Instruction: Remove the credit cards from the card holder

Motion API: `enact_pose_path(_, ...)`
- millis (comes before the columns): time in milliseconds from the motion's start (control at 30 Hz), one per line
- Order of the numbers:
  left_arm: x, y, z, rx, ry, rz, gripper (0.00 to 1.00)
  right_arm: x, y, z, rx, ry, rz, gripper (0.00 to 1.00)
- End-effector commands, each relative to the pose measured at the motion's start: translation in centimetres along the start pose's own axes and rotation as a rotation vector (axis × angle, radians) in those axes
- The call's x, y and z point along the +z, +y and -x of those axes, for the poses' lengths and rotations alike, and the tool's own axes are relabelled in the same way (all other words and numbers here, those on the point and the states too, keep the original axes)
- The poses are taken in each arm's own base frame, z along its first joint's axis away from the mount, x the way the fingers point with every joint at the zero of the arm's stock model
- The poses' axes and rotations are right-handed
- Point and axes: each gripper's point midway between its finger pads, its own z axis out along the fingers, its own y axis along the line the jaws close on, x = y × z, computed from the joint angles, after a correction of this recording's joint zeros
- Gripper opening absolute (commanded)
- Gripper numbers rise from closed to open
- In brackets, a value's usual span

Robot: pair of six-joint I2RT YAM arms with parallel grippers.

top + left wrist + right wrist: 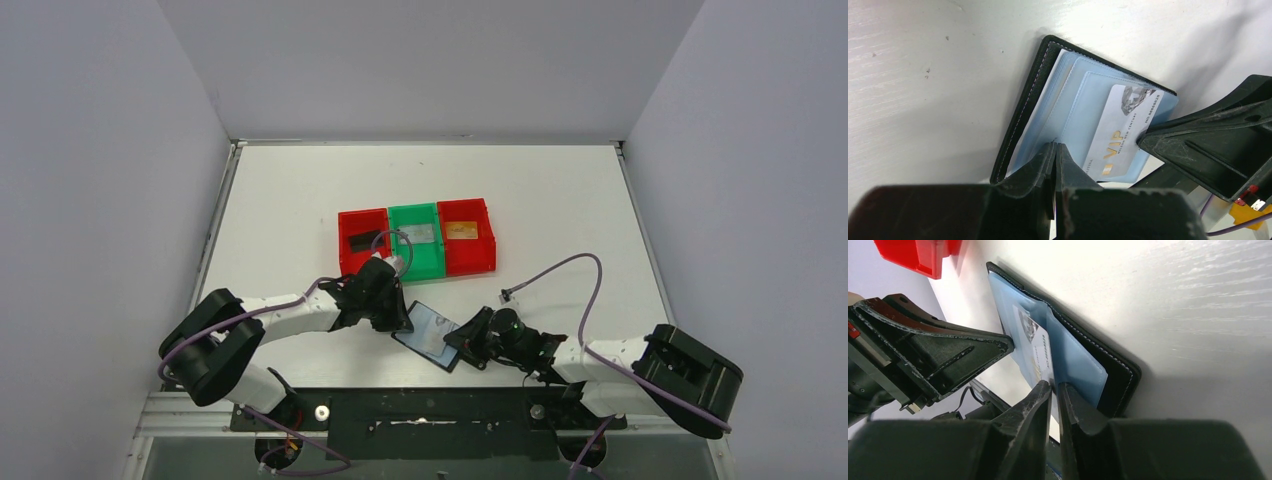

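**Holding arrangement.** The small flat black bifold card holder (pixel 430 336) lies open on the white table (pixel 300 190). It sits close to the near edge, between your two arms and nearer than the row of bins. Your left gripper (pixel 1055 150) has its jaws fully together, tips set on the left side of the blue-grey pockets. I judge this a hold-down, so the holder does not trail when a card is drawn. Whether a pocket leaf is nipped between the tips cannot be told.

**Card in hand.** A thin white card lettered VIP in gold (pixel 1120 125) stands partly out of its pocket, toward the right. Your right gripper (pixel 1054 387) meets its exposed edge with jaws a slit apart. A firm clamp cannot be confirmed.

**Cards already out.**
- A black card (pixel 358 241) lies in the left red plastic bin (pixel 362 213).
- A silver-grey card (pixel 420 234) lies in the green plastic bin (pixel 413 208).
- An orange-gold card (pixel 460 232) lies in the right red plastic bin (pixel 465 203).

By that showing, the VIP card looks to be the last.

**Clearances.** The draw runs right and near, where the table edge is just beside the holder and your right arm's own body takes the room. Bare table lies far and right. The two grippers stand near each other over the holder, so you have little margin for sideways correction.
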Motion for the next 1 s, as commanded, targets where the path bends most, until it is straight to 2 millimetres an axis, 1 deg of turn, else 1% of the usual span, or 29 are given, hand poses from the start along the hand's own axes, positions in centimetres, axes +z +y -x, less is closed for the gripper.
enact_pose_path(0, 0.4, 3.9, -1.3, 0.02, 0.03, 0.16, 0.0, 0.3, 0.8, 0.5, -0.013, -0.019, 0.027, 0.15)
enact_pose_path(133, 0.0, 3.3, -1.0, 0.033, 0.024, 0.136, 0.0, 0.8, 1.5, 0.8, -0.011, -0.034, 0.042, 0.17)
enact_pose_path(200, -0.4, 2.4, -0.5, 0.044, 0.006, 0.107, 0.03, 1.1, 1.4, 1.0, 0.0, -0.043, 0.039, 0.19)
enact_pose_path(267, -1.0, 1.6, 0.1, 0.059, -0.016, 0.081, 0.05, 1.3, 1.8, 1.1, 0.003, -0.048, 0.061, 0.24)
enact_pose_path(333, -1.3, 1.1, 0.7, 0.074, -0.034, 0.07, 0.06, 1.4, 2.2, 1.2, -0.001, -0.048, 0.077, 0.25)
enact_pose_path(400, -1.5, 1.0, 0.9, 0.079, -0.034, 0.074, 0.07, 1.5, 2.2, 1.3, -0.005, -0.05, 0.08, 0.25)
enact_pose_path(600, -1.2, 1.1, 0.4, 0.072, -0.014, 0.072, 0.07, 2.0, 2.7, 1.1, -0.031, -0.024, 0.094, 0.25)
enact_pose_path(633, -1.2, 1.2, 0.3, 0.072, -0.012, 0.074, 0.07, 2.1, 2.8, 1.0, -0.035, -0.018, 0.097, 0.25)
enact_pose_path(733, -1.3, 1.3, 0.3, 0.071, -0.013, 0.082, 0.07, 2.3, 2.5, 1.0, -0.03, -0.019, 0.088, 0.18)
enact_pose_path(833, -1.9, 1.2, 1.0, 0.076, -0.045, 0.091, 0.08, 2.2, 2.1, 1.0, -0.019, -0.024, 0.083, 0.11)
enact_pose_path(867, -2.1, 1.3, 1.1, 0.078, -0.055, 0.097, 0.09, 2.1, 1.9, 1.0, -0.018, -0.024, 0.08, 0.1)
enact_pose_path(967, -2.9, 0.0, 2.8, 0.091, -0.104, 0.083, 0.16, 1.9, 1.7, 1.0, -0.021, -0.023, 0.072, 0.1)
